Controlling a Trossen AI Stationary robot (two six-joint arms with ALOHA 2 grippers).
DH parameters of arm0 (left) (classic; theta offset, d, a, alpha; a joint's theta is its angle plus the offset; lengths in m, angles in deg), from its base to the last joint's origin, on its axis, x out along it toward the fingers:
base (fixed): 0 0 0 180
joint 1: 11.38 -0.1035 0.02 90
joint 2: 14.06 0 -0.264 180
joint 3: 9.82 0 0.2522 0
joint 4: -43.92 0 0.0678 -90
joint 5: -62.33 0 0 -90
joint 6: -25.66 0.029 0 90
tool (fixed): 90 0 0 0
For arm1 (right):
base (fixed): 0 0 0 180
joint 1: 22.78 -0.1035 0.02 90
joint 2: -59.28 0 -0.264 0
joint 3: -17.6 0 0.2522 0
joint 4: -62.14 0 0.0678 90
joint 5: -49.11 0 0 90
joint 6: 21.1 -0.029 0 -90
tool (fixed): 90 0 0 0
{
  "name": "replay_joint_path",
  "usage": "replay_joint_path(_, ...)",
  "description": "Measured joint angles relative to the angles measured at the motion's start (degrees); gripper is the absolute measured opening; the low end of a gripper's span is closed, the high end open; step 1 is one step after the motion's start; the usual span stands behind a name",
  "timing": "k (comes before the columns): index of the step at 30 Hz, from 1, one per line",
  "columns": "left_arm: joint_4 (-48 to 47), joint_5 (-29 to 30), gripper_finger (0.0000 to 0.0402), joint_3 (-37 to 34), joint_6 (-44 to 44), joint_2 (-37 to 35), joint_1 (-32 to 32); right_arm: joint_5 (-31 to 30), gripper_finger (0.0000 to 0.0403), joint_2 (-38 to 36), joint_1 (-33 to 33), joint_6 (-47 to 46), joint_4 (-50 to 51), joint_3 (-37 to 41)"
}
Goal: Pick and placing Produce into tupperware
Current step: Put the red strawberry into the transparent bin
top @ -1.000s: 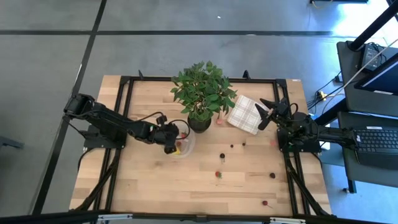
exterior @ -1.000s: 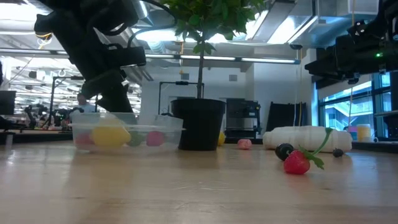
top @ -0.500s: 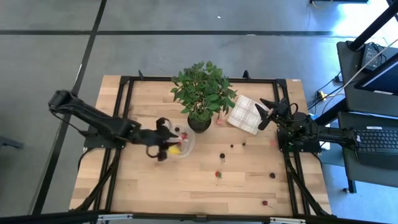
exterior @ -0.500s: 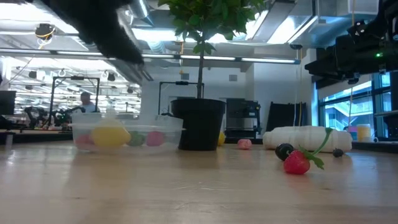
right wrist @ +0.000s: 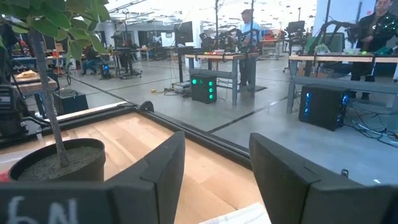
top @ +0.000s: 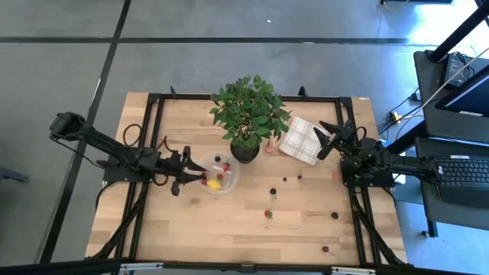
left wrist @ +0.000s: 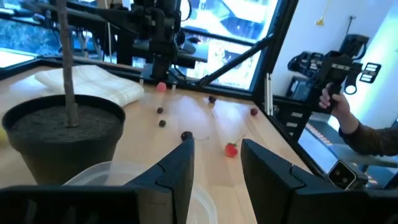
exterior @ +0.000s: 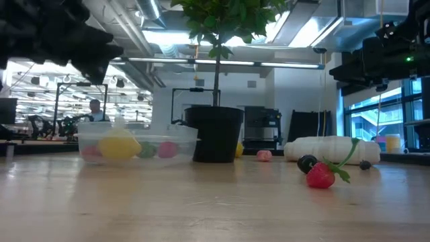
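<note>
Showing pale blond wood grain across the table (top: 183, 221) inside a black frame, with a folded cloth (top: 302, 140) checked in white and thin grey lines. Holding a yellow lemon-like piece (top: 216, 183) and small red and pink berries in the clear tupperware (top: 229, 183), beside a leafy green plant (top: 249, 111) in a black pot (exterior: 216, 134). Lying loose on the wood, a red strawberry (exterior: 321, 175) with a green stem, dark maroon berries and a pink one (exterior: 264, 155).

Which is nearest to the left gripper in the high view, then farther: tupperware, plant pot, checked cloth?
From the left gripper:
1. Tupperware, just beside it, toward table centre.
2. Plant pot, beyond the tupperware, toward the table's far edge.
3. Checked cloth, farthest, by the right gripper.
</note>
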Motion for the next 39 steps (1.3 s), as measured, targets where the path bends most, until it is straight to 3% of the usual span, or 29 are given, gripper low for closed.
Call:
replay_joint_path(13, 2.1, 0.2, 0.0126, -2.0, 5.8, -3.1, -0.6, 0.2, 0.0182, 0.0, 0.0, -4.5, -0.8, 0.0)
replay_joint_path(20, -0.4, 9.5, 0.0126, -2.0, 10.9, -10.0, -6.7, 0.2, 0.0182, 0.0, 0.0, -4.5, -0.8, 0.0)
replay_joint_path(31, -17.7, 9.2, 0.0126, -2.0, 11.9, -26.6, -21.5, 0.2, 0.0182, 0.0, 0.0, -4.5, 0.2, 0.0)
replay_joint_path(39, -23.0, 9.0, 0.0126, -2.0, 15.1, -37.4, -25.4, 0.2, 0.0182, 0.0, 0.0, -4.5, 0.2, 0.0)
